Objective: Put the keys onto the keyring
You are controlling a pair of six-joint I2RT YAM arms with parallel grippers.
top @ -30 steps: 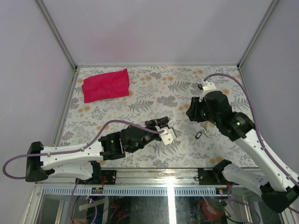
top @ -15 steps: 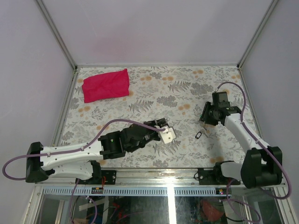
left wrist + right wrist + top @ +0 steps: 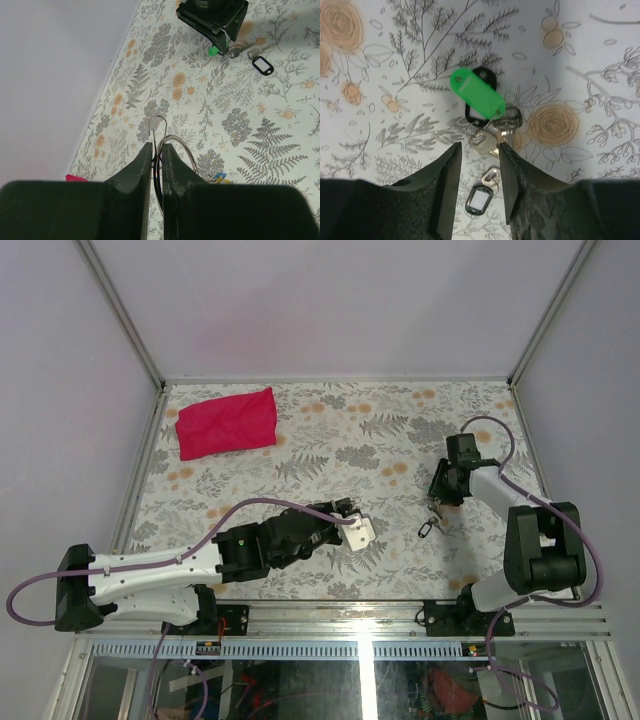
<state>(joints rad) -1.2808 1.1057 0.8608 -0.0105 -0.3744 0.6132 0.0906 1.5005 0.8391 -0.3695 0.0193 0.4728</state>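
Red cloth (image 3: 225, 422) (perhaps folded) lies well apart from keys (image 3: 482, 142).

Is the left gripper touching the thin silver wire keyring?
Touching. The left wrist view shows the left gripper nearly shut, its fingers pinching the thin silver wire keyring between them.
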